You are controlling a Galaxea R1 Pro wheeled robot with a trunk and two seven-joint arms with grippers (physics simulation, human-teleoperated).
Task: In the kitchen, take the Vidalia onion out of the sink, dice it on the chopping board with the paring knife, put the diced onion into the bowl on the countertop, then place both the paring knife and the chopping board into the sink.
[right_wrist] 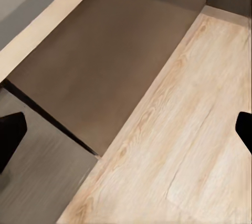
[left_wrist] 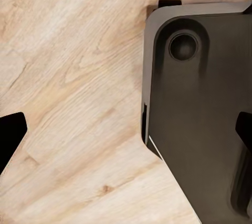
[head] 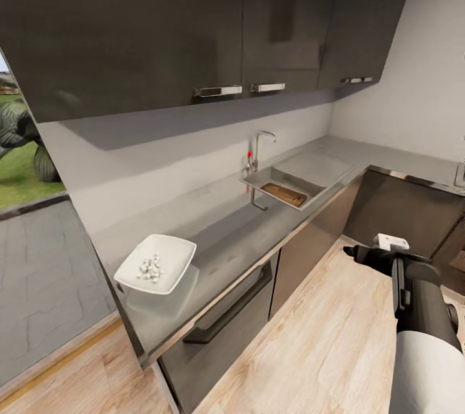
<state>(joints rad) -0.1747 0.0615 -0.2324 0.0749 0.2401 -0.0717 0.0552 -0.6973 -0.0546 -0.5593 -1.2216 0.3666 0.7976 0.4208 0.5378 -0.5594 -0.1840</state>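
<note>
Currently lying: chopping board (head: 284,194) in sink (head: 320,180), frame centre-right.
Diced Vidalia onion (head: 150,269) sitting in bowl (head: 156,263), lower left; both grippers' fingers spreading wide.

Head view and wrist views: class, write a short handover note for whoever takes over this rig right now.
Left hand: open, empty, over the floor.
Right hand: open, empty, over the floor by the cabinets.
Diced onion lies in the bowl on the countertop.
Chopping board lies in the sink.
Done: dicing, filling the bowl, board.
Left: the paring knife is too small to tell from here; check it is in the sink.
</note>
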